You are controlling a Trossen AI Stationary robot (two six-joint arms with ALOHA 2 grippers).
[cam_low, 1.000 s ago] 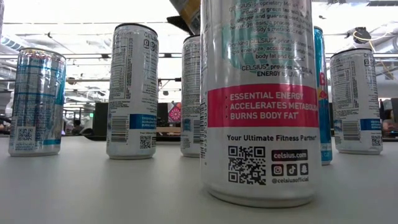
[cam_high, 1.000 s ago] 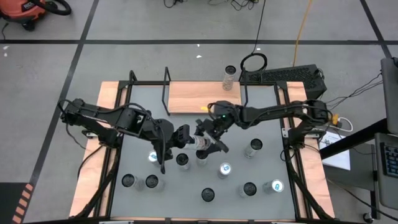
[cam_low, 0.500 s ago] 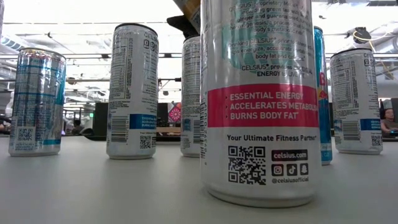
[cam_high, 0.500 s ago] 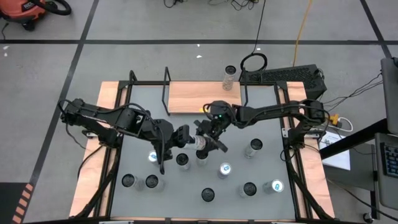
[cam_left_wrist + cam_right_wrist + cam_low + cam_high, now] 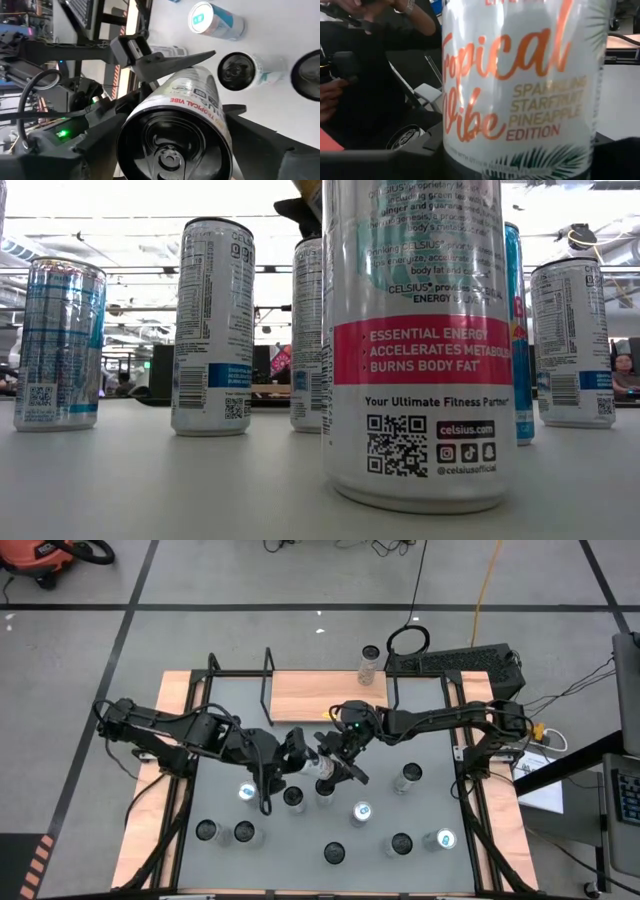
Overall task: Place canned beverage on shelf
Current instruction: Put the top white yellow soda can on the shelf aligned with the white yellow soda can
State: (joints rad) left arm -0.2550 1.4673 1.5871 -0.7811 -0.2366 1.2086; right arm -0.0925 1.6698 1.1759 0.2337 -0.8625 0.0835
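Can (image 5: 520, 90) white, orange "Tropical Vibe" lettering.

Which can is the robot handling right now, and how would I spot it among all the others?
Look at the middle of the grey table, just in front of the light-wood shelf, where the two dark arms meet. The can lies tipped on its side between their grippers, white with orange "Tropical Vibe" lettering. Every other can stands upright.

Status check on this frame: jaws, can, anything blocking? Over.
Right gripper jaws shut on can, mid-air over table centre. Left gripper at can's other end. Can not yet on shelf. Standing cans just beneath.
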